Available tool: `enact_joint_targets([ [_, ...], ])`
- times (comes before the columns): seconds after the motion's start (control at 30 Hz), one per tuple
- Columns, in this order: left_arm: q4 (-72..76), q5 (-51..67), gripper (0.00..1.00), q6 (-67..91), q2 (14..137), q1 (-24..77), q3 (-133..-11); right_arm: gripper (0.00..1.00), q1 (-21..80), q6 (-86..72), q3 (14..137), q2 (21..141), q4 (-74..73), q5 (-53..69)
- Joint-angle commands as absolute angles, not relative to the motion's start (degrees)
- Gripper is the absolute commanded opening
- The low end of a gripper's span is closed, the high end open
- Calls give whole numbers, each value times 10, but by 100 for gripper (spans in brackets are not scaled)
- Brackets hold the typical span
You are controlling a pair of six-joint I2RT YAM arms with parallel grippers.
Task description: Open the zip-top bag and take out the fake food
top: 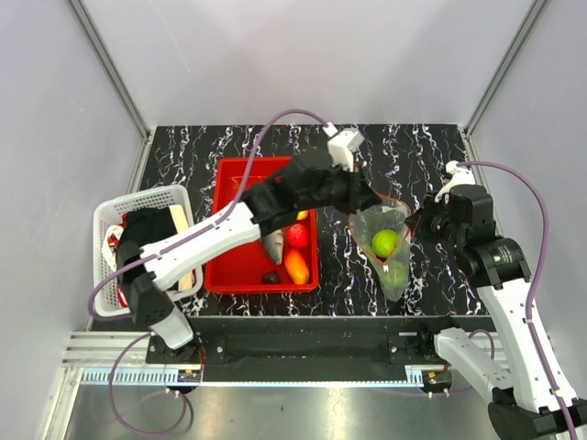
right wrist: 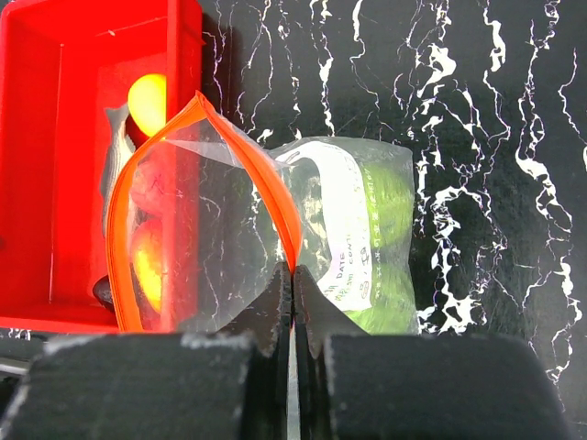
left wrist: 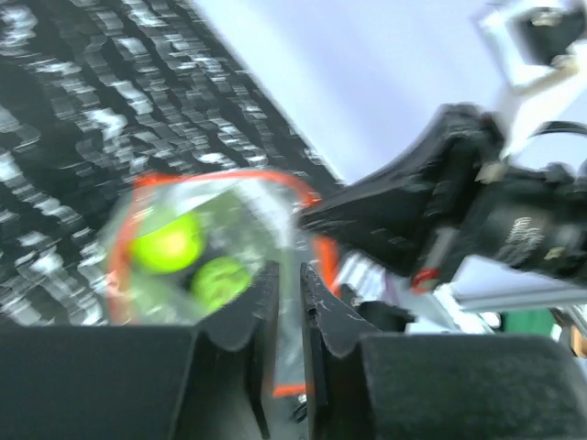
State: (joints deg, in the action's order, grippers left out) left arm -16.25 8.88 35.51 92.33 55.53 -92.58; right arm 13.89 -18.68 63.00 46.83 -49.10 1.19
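Note:
The clear zip-top bag [top: 389,247] lies right of the red tray with its red-orange mouth pulled open. Two green fruits [top: 385,241] are inside; they also show in the left wrist view [left wrist: 168,243] and the right wrist view [right wrist: 385,229]. My left gripper [top: 359,203] is nearly shut and moving above the bag's mouth, with nothing between its fingers [left wrist: 289,284]. My right gripper [top: 417,223] is shut on the zip strip at the right edge [right wrist: 292,273]. The grey fish [top: 273,246], red fruit [top: 296,236], orange fruit [top: 296,266] and dark piece [top: 271,276] lie in the tray.
The red tray [top: 240,179] stands left of the bag, partly under my left arm; a yellow fruit [right wrist: 147,96] lies in it. A white basket [top: 138,206] with items stands at the far left. Walls enclose the black marbled table [top: 413,147].

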Motion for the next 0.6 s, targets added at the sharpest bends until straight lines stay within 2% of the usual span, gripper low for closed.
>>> enact_joint_targets([
  [0.0,-166,97,12,376,991,586,-965,0,141,-194,640,465,-472,19],
  [0.2,-190,23,12,446,1049,608,-971,0,140,-207,657,464,-490,4],
  [0.37,-206,13,9,493,1092,621,-1007,0,141,-235,645,445,-498,-36],
  [0.57,-245,-27,14,591,1134,639,-1015,0,141,-278,628,436,-479,-25],
])
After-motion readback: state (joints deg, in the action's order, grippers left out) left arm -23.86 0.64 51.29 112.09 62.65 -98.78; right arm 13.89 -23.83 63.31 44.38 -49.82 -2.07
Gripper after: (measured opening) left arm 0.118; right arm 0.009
